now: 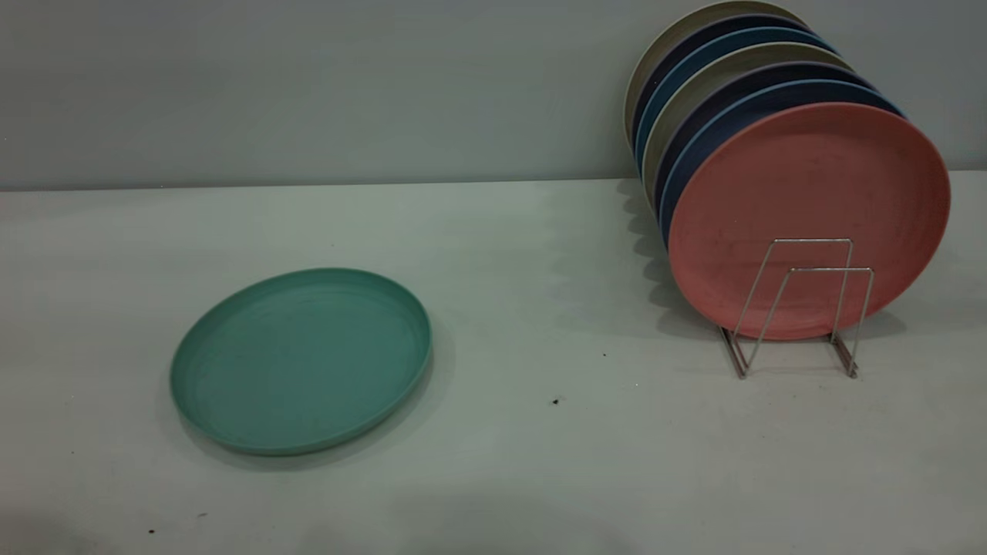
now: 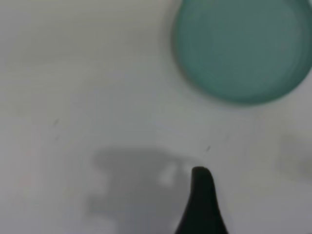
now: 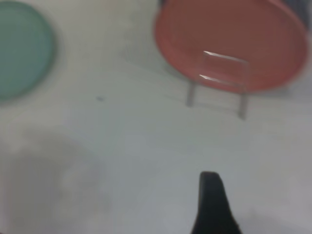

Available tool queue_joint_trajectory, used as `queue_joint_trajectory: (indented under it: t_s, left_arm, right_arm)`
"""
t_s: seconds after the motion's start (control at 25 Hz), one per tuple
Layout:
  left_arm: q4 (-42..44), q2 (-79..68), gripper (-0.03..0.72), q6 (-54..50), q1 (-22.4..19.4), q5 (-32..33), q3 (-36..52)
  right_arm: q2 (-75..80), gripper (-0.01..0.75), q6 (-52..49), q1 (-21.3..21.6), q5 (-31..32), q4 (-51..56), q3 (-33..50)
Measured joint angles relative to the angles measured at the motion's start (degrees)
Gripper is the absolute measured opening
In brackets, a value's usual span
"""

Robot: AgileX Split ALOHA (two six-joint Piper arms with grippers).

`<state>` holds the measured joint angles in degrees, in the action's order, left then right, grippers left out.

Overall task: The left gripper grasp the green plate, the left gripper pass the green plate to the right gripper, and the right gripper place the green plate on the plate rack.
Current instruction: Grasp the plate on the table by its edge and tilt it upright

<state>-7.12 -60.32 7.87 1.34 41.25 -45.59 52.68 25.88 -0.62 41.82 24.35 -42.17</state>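
Note:
The green plate (image 1: pixel 301 358) lies flat on the table at the left, and also shows in the left wrist view (image 2: pixel 243 48) and the right wrist view (image 3: pixel 22 48). The plate rack (image 1: pixel 798 308) stands at the right and holds several upright plates, with a salmon-pink plate (image 1: pixel 808 220) at the front. Two wire loops of the rack stand in front of the pink plate. Neither gripper shows in the exterior view. One black finger (image 2: pixel 201 195) of my left gripper hangs above bare table, well short of the green plate. One black finger (image 3: pixel 210 200) of my right gripper hangs above bare table in front of the rack (image 3: pixel 222 78).
The wall runs along the back of the white table (image 1: pixel 540 308). Behind the pink plate, dark blue (image 1: pixel 740 116) and beige (image 1: pixel 694 31) plates fill the rack back to the wall. Small dark specks (image 1: pixel 555 401) lie on the table between plate and rack.

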Motion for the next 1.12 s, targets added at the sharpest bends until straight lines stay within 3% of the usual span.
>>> queue_joint_trajectory:
  t_s: [0.16,0.4,0.64,1.12]
  left_arm:
    - [-3.26,-9.8,0.614,1.1,0.0,-4.01,-4.9]
    - [-3.69,-23.61,0.594,2.0,0.0,-6.32,-10.0]
    - [-3.81,-37.51,0.593,4.08,-1.62,-7.92,-13.73]
    - [-9.63,-60.86,0.592,11.19,-4.0,-11.93,-22.94]
  right_arm:
    - [8.65,0.526,14.56,-1.86,-4.51,15.85,-0.09]
    - [22.6,0.527,29.14,-14.71,-12.49,32.75,-1.63]
    - [36.55,0.527,36.59,-24.71,-13.95,41.78,-8.1]
    - [43.93,0.527,39.99,-26.29,-13.34,47.8,-10.36]
